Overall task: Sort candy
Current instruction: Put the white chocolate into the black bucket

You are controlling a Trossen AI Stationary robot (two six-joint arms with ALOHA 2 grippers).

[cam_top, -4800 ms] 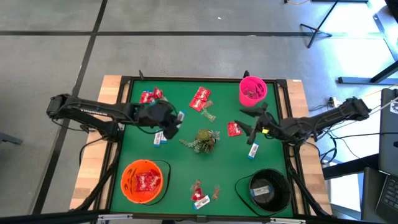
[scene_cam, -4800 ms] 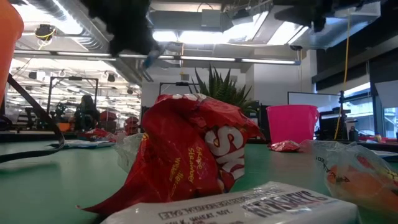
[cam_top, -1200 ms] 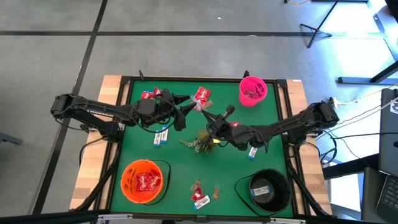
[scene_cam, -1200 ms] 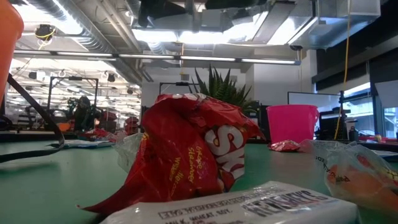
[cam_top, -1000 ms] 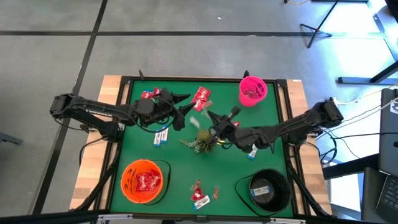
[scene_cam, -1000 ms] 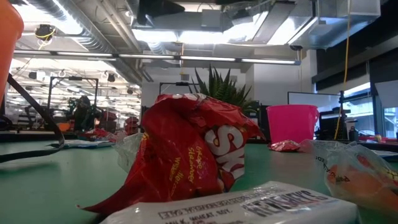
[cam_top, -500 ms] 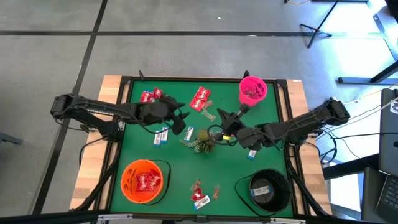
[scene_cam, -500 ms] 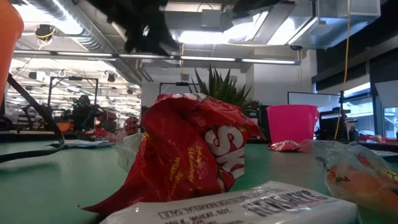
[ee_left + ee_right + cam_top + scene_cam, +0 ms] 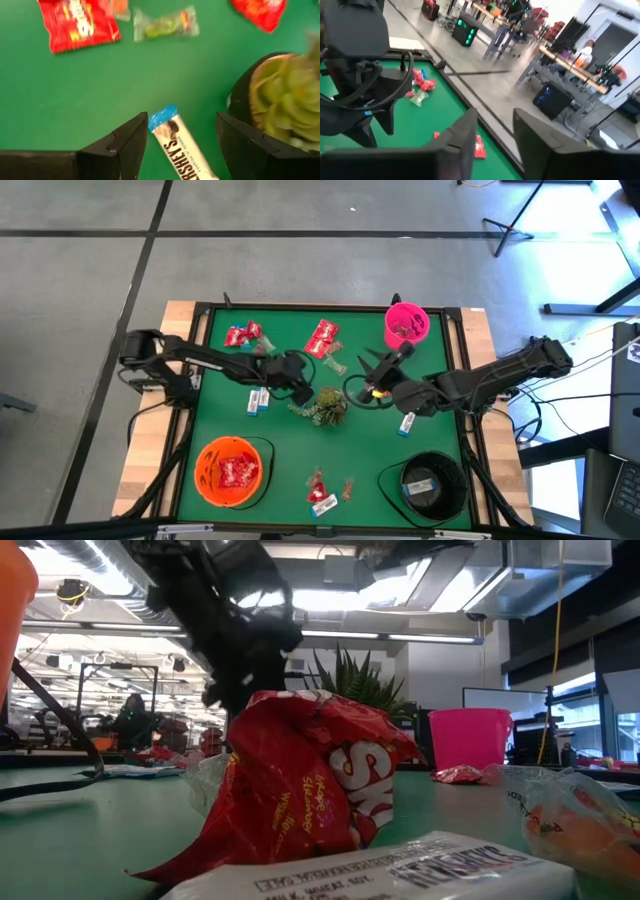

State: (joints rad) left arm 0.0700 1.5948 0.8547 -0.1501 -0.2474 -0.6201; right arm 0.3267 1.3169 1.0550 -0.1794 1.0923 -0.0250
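At frame centre, our left pincer hangs apart over a white-and-blue candy. Our right pincer, empty and apart, sits below the pink cup.

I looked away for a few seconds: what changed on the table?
The left claw swung in from the left to the middle and now stands open astride a white-and-blue wrapped bar beside the small potted plant, where none lay before. The right claw reached to the middle, then drew back toward the pink cup, open. The orange bowl and black bowl stayed put.
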